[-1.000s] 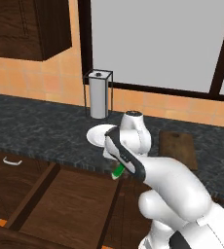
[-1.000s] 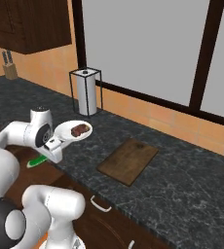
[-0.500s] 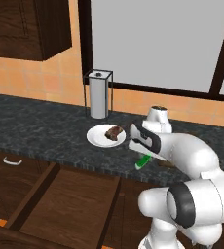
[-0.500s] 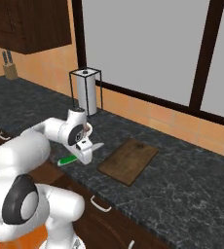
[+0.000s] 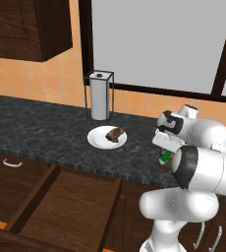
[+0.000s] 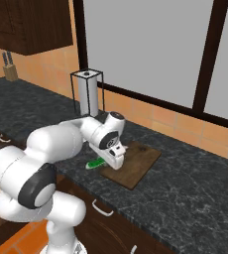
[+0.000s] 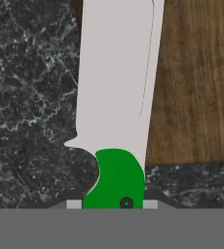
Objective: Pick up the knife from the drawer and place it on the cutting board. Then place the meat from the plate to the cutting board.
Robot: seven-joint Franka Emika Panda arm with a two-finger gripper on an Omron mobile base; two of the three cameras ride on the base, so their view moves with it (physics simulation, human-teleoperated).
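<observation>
My gripper is shut on the knife at its bright green handle, low over the counter at the near left edge of the cutting board. In the hand view the pale blade lies partly over the dark counter and partly over the board. From the left base view the gripper sits right of the white plate, which holds the meat. The drawer stands pulled out at the lower left with a bare wooden floor.
A paper towel holder stands behind the plate near the wall. A knife block sits far left on the counter. Closed drawer fronts with silver handles run below the counter edge.
The arm has swung right with the knife, from above the open drawer, past the plate, to the left edge of the cutting board.
</observation>
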